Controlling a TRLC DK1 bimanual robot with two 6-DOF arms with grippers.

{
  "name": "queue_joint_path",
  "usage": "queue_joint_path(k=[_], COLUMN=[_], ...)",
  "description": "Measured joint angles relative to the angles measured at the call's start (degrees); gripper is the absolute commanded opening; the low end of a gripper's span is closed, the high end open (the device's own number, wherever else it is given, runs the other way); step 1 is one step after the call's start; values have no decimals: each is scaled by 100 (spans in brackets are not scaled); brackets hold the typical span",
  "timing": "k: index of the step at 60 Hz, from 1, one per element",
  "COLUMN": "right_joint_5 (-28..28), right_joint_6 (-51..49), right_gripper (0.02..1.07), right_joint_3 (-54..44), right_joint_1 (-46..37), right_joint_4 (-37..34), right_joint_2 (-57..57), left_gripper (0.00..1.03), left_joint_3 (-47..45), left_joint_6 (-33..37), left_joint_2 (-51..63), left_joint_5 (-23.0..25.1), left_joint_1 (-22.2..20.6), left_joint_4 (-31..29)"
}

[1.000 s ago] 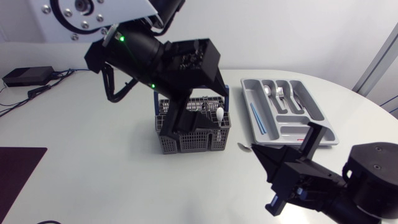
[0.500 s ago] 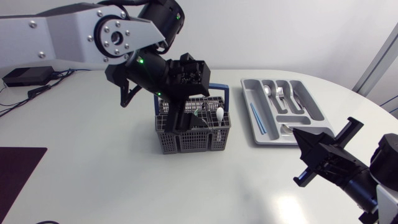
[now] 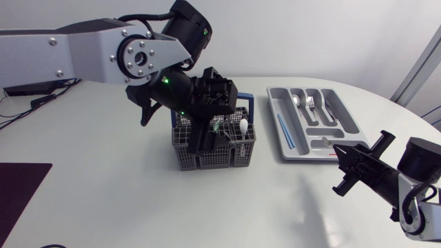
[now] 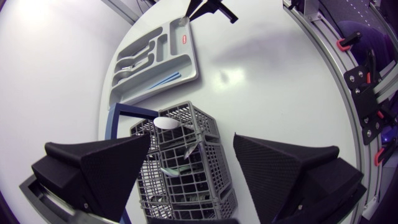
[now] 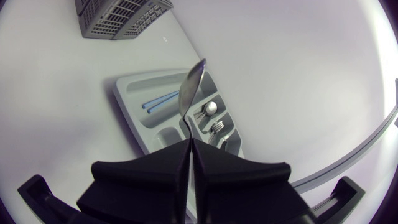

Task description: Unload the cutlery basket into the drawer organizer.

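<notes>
1. Right wrist view: the right gripper [image 5: 189, 144] is clenched on a spoon [image 5: 190, 93] by its handle, bowl pointing ahead over the drawer organizer [image 5: 127, 107].
2. The left gripper [image 4: 192, 139] hangs released, fingers wide, over the cutlery basket [image 4: 208, 165].

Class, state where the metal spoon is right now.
In the right wrist view, the spoon is clamped in the jaws of the right gripper, sticking out over the drawer organizer.
</notes>
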Motion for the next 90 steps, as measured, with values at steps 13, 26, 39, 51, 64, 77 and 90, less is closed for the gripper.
queue_joint_path(k=[13,26,39,51,64,77,90], right_joint_5=[-33,33,304,608,643,682,675], right_joint_6=[-258,-645,-1021,-1364,-1539,-1626,-1639], right_gripper=[8,8,8,10,58,86,97], right_joint_3=[603,918,1202,1342,1335,1250,844], right_joint_1=[-269,-374,-374,-361,-356,-328,-330], right_joint_4=[560,988,1093,1130,1128,1259,1123], right_joint_2=[1381,2299,2686,2962,3136,2970,2315], left_gripper=[96,96,96,96,96,96,96], left_joint_3=[-177,-393,-420,-424,-424,-424,-424], left_joint_6=[0,0,0,0,0,0,2], left_joint_2=[-2,-9,-35,-79,-98,-101,-101], left_joint_5=[-17,-33,-125,-144,-155,-282,-330], left_joint_1=[-4,-4,-4,-48,-70,-142,-151], left_joint_4=[2,0,-2,-2,-4,-4,-4])
